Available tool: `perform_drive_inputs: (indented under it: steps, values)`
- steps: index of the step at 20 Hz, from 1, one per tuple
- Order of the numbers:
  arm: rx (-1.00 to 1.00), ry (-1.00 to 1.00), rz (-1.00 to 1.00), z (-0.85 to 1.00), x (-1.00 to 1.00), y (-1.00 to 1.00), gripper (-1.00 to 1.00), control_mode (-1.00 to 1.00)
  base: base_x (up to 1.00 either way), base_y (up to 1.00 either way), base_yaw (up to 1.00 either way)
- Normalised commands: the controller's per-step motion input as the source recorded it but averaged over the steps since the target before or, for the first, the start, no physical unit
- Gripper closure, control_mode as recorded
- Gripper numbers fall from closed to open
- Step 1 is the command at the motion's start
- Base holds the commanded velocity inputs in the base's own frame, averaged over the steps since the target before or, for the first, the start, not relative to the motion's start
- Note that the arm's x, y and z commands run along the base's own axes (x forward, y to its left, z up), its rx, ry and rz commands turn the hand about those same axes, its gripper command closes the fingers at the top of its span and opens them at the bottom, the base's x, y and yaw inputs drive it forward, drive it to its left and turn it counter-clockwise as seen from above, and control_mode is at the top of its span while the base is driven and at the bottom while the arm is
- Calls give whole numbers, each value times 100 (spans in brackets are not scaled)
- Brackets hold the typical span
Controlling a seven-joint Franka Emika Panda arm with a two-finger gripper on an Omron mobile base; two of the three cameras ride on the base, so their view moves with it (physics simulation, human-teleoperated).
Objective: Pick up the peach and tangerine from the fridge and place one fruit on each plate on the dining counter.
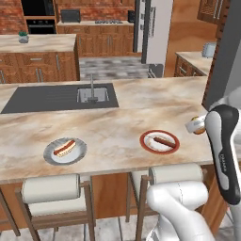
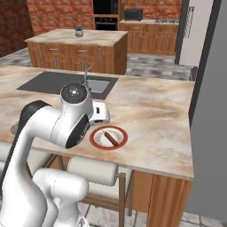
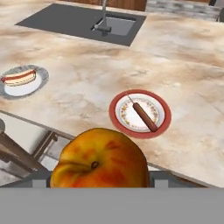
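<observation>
1. Along the near side of the long beige marbled dining counter [image 3: 183,57] sit two plates, well apart.
2. Nearer the hand lies the red-rimmed round plate [image 3: 140,114] bearing a brown sausage, ahead of and below the gripper [image 3: 98,181].
3. Between the fingers, clamped, is the orange-red peach [image 3: 99,159], short of that plate.

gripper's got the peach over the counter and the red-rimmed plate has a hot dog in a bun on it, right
Not quite. In the hand view the red-rimmed plate bears a bare sausage; the bun hot dog is on the grey plate. The gripper does hold the peach.
</observation>
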Motion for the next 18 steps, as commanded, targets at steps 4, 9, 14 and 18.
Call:
perform_drive_inputs:
  steps: [4, 9, 14, 18]
  values:
    - [-14, 11, 0, -36, 58, 4, 100, -100, 0, 0, 0]
    - [-21, 10, 0, -41, 44, 1, 100, -100, 0, 0, 0]
    - [-12, 17, 0, -44, 53, 0, 100, -100, 0, 0, 0]
    - [-6, 15, 0, -40, 56, 0, 100, -100, 0, 0, 0]
